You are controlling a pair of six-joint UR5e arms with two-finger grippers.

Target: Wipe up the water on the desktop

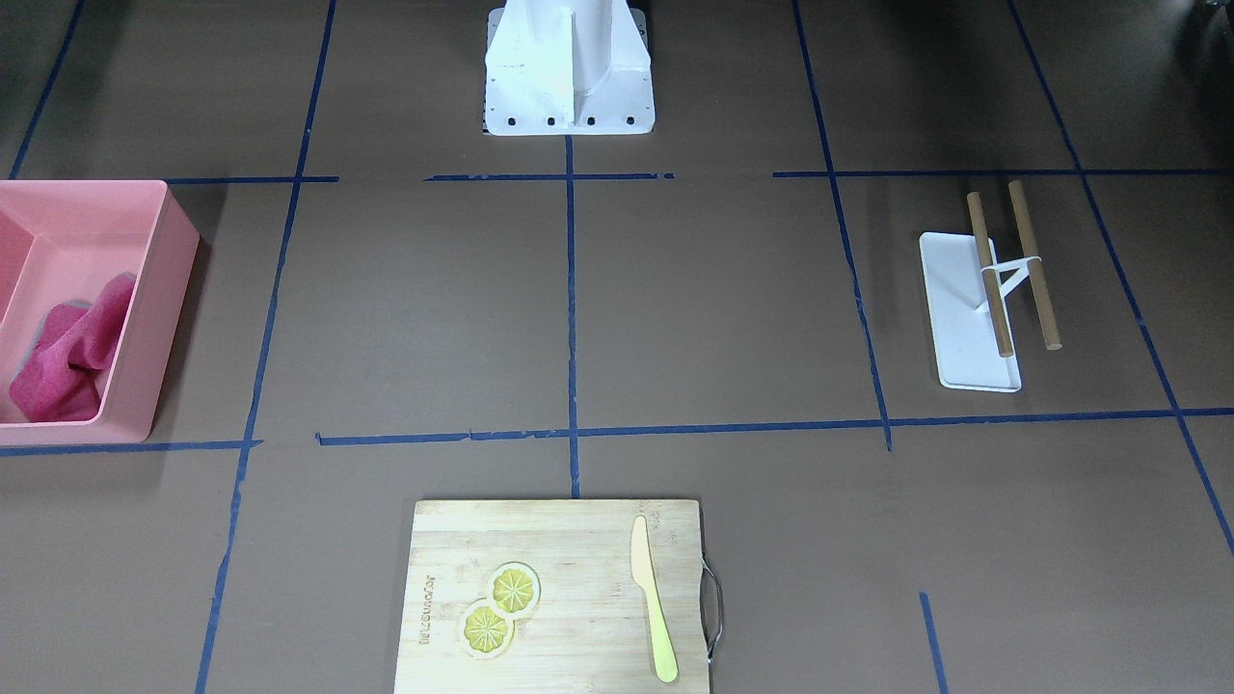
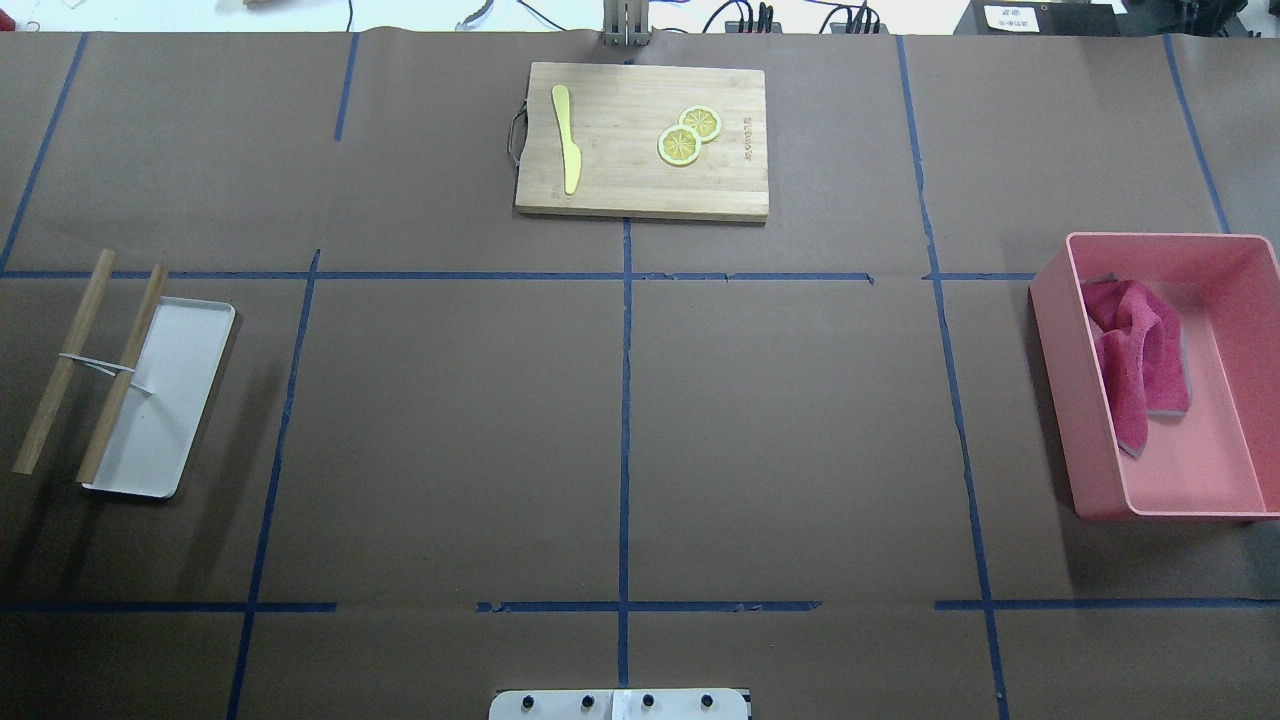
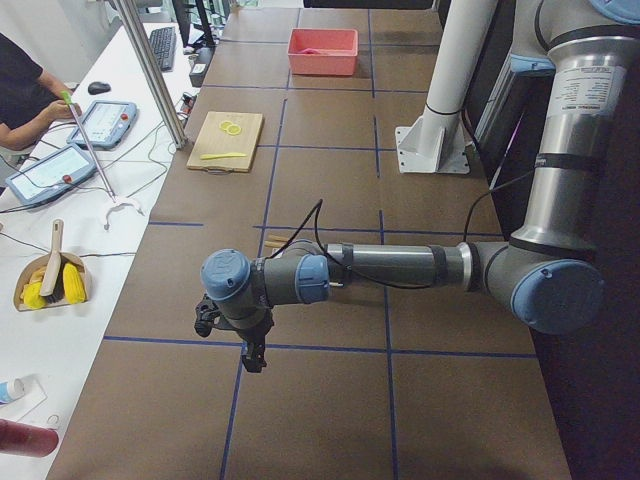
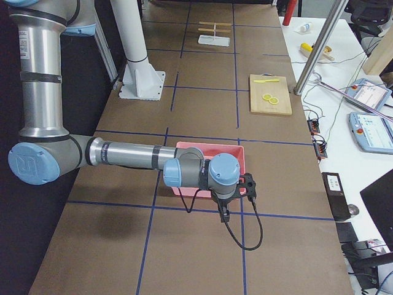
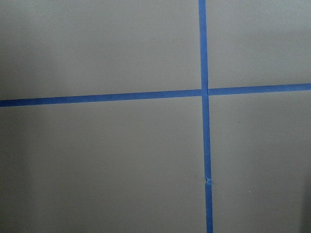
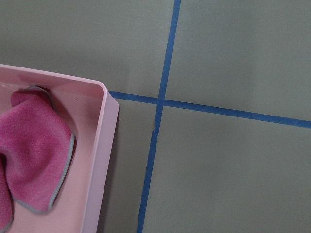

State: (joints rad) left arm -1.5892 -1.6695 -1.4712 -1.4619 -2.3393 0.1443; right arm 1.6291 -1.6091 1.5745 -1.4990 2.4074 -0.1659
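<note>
The desktop (image 2: 450,430) is a matte brown surface with a blue tape grid; I can make out no water on it. A pink cloth (image 2: 1135,360) lies crumpled in a pink bin (image 2: 1055,400) at my right; it also shows in the right wrist view (image 6: 34,145). My right gripper (image 4: 224,214) hangs above the desktop beside the bin's far right corner. My left gripper (image 3: 250,355) hangs above a tape crossing at my far left. Both show only in the side views, and both are open. No fingers show in either wrist view.
A wooden cutting board (image 2: 640,180) with a yellow knife (image 2: 567,140) and two lemon slices (image 2: 688,135) lies at the far middle. A white tray (image 2: 175,400) with two wooden rods (image 2: 60,365) sits at my left. The robot base (image 1: 569,77) stands at the near edge.
</note>
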